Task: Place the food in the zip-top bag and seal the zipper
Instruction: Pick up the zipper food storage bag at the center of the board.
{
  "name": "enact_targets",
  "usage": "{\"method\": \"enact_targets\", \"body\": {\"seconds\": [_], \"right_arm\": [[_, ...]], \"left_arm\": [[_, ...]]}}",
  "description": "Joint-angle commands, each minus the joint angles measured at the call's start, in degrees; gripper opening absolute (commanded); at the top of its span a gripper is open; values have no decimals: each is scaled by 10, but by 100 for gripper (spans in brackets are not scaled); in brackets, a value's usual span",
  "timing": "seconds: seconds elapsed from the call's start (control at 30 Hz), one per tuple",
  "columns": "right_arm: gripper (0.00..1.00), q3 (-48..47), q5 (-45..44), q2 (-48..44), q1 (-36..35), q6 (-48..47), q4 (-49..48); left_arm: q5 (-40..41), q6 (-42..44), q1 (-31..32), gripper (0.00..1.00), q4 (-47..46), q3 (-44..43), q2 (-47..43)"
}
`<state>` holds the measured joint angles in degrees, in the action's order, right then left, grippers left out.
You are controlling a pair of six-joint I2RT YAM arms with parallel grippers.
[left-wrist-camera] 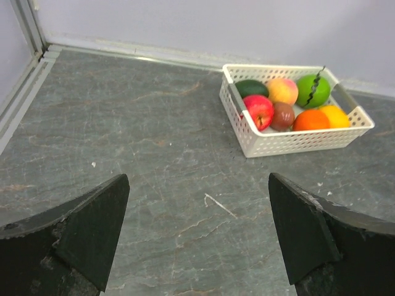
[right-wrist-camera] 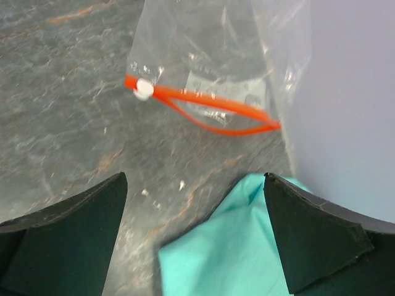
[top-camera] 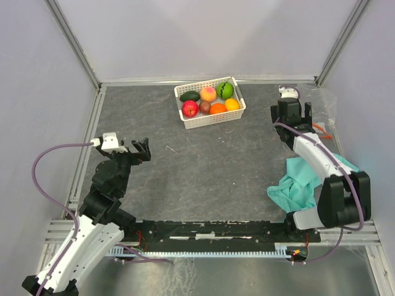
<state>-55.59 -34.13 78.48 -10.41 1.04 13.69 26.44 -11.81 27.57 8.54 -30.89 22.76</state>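
The food lies in a white basket at the back middle: red apple, avocado, peach, striped melon, brown fruit and an orange and a yellow fruit. The clear zip-top bag lies flat by the right wall. Its red zipper gapes slightly, with a white slider at one end. My right gripper is open and empty above the table just short of the bag. My left gripper is open and empty, well short of the basket.
A teal cloth lies crumpled under my right arm, its corner close to the bag's mouth. The basket stands near the back wall. Metal rails run along the table's left and back edges. A small white scrap lies on the table.
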Motion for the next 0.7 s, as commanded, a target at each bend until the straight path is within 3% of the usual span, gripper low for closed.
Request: {"method": "enact_targets", "body": {"seconds": [0.0, 0.4, 0.67], "right_arm": [[100, -70, -7, 71, 8, -136, -82], [84, -201, -33, 278, 9, -247, -68], [64, -230, -85, 355, 9, -302, -122]], "left_arm": [[15, 32, 1, 100, -12, -21, 40], [24, 47, 0, 100, -1, -19, 60], [12, 53, 1, 100, 2, -19, 58]]}}
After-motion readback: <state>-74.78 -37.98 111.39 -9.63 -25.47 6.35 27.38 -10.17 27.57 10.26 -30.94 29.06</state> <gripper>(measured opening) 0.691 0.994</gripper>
